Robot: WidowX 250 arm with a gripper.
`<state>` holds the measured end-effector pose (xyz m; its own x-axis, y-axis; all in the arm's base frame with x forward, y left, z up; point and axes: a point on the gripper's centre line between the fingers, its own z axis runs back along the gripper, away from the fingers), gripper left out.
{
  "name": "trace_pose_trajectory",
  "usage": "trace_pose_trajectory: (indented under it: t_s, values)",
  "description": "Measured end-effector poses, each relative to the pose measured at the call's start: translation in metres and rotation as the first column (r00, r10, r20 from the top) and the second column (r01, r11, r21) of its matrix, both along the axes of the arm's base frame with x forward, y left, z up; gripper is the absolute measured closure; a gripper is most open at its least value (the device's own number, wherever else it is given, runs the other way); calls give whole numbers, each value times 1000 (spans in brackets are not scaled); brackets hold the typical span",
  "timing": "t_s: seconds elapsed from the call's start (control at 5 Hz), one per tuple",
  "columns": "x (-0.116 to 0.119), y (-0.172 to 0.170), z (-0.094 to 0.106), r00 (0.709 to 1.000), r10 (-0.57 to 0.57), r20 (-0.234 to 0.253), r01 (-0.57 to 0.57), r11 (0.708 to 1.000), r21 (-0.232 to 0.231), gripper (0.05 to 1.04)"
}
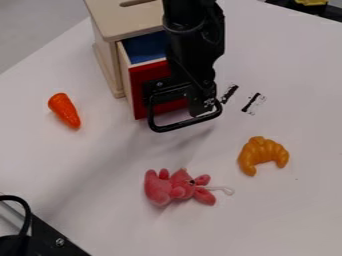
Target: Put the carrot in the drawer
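White table (pixel 287 90) supports a red-fronted drawer (pixel 148 76), partly open. Gripper (pixel 202 106) at its black handle (pixel 175 126), presumably to widen access; whether spread or closed, I cannot tell. Carrot (pixel 65 110) lies beside the wooden cabinet (pixel 127 22).

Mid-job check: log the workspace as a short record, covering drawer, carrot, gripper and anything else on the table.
drawer: pulled partly open, red front out from the wooden cabinet
drawer interior: blue, partly hidden by the arm
carrot: lying on the table, left of the cabinet in the view; not yet in the drawer
gripper: at the drawer's black handle; whether it grips the handle, cannot tell
gripper and carrot: apart
plush toy: pink, lying in front of the drawer
croissant: toy, golden, right of the plush toy
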<state>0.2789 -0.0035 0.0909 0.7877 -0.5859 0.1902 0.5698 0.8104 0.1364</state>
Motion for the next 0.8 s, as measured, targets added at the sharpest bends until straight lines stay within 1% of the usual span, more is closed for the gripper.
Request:
trace_pose_trajectory:
  t_s: [0.2,0.4,0.6,0.8]
  values:
    - [-4,-1,-7,1000,1,-29,-2,1000,-5,84]
    - [-16,1,-4,998,4,-62,-8,998,-61,84]
    - [-29,15,16,995,86,-49,-91,990,-108,84]
    - [-50,40,34,949,313,-33,-314,945,-86,84]
